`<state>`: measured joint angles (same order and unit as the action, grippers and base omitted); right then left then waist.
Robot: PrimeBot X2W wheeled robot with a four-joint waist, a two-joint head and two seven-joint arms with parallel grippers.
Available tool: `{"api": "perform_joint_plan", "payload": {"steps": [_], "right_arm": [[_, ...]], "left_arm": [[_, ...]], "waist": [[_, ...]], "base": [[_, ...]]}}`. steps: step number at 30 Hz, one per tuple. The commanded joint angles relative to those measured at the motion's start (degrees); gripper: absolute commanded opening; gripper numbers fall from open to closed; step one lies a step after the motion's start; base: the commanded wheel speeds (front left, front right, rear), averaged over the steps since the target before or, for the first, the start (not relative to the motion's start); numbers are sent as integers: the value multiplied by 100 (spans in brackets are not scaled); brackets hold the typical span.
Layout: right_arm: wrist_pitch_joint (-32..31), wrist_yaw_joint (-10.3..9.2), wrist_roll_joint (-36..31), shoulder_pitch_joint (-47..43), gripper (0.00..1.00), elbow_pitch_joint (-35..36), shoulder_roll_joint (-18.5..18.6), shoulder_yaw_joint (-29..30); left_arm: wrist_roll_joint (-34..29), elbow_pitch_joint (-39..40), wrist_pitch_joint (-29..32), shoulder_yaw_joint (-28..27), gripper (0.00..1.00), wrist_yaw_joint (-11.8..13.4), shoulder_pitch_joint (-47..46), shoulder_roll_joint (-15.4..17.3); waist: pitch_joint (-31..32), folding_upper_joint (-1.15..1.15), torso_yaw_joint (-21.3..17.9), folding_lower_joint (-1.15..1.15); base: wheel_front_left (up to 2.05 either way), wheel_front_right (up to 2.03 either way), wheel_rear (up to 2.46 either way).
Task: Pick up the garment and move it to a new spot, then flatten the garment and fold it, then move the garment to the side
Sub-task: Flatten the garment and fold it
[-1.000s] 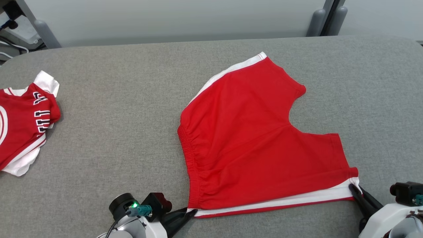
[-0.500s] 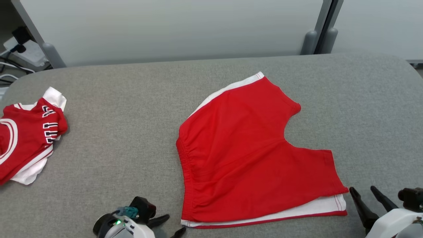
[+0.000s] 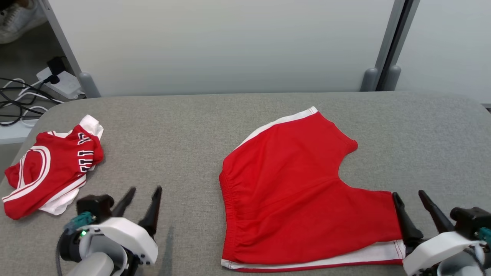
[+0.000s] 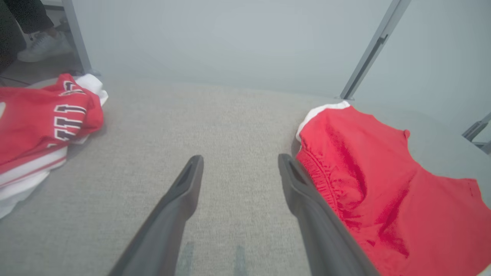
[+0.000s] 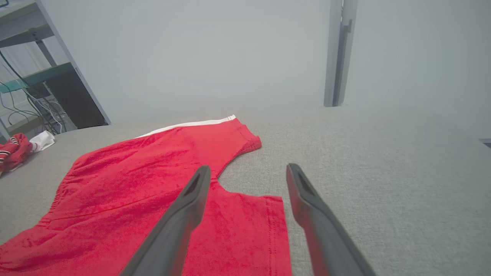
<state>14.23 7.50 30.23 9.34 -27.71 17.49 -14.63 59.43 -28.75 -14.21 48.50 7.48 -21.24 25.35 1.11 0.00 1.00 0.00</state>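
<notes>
The garment (image 3: 299,191), a pair of red shorts with white side stripes, lies spread flat on the grey table (image 3: 172,126), waistband to the left and legs to the right. My left gripper (image 3: 145,188) stands open over bare table, left of the waistband and apart from it. In the left wrist view the left gripper (image 4: 241,157) holds nothing and the garment (image 4: 383,199) lies just to the right of its fingers. My right gripper (image 3: 408,193) is open beside the near leg's hem. From the right wrist, the right gripper (image 5: 248,166) straddles that hem of the garment (image 5: 134,180), empty.
A crumpled red and white jersey (image 3: 50,172) lies at the table's left end. A pale partition with grey posts (image 3: 370,78) stands behind the table. A power strip with cables (image 3: 61,82) sits on the floor at the far left, with a person's shoe (image 3: 15,19) beyond.
Both grippers have opened and let go of the shorts' near edge. The left gripper has drawn away to the left. The head camera has tilted up, shifting the whole picture.
</notes>
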Motion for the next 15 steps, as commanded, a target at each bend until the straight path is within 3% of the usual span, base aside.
{"api": "perform_joint_plan", "payload": {"steps": [1, 4, 7, 9, 10, 15], "right_arm": [[75, -1, -200, -90, 100, 308, -18, 30], [75, -1, -490, -227, 100, 727, -248, 161], [76, -1, -729, -351, 100, 1136, -401, 224], [76, -1, -818, -442, 100, 1344, -508, 275], [76, -1, -818, -442, 100, 1344, -508, 275], [76, -1, -832, -686, 100, 1654, -750, 333]], "left_arm": [[-358, 404, -76, -798, 100, 235, 79, 74], [-1122, 1189, -77, -2017, 100, 565, 729, -298], [-1926, 1859, -77, -2833, 100, 657, 1287, -713], [-2373, 2236, -78, -3258, 100, 630, 1587, -1012], [-2373, 2236, -78, -3258, 100, 630, 1587, -1012], [-3267, 2845, -78, -3968, 100, 366, 2160, -1656]], "waist": [[66, 0, 66, 0], [135, 0, 103, 0], [202, 0, 104, 0], [253, 0, 89, 0], [253, 0, 89, 0], [373, 0, 18, 0]], "base": [[0, 0, 0], [0, 0, 0], [0, 0, 0], [0, 0, 0], [0, 0, 0], [0, 0, 0]]}}
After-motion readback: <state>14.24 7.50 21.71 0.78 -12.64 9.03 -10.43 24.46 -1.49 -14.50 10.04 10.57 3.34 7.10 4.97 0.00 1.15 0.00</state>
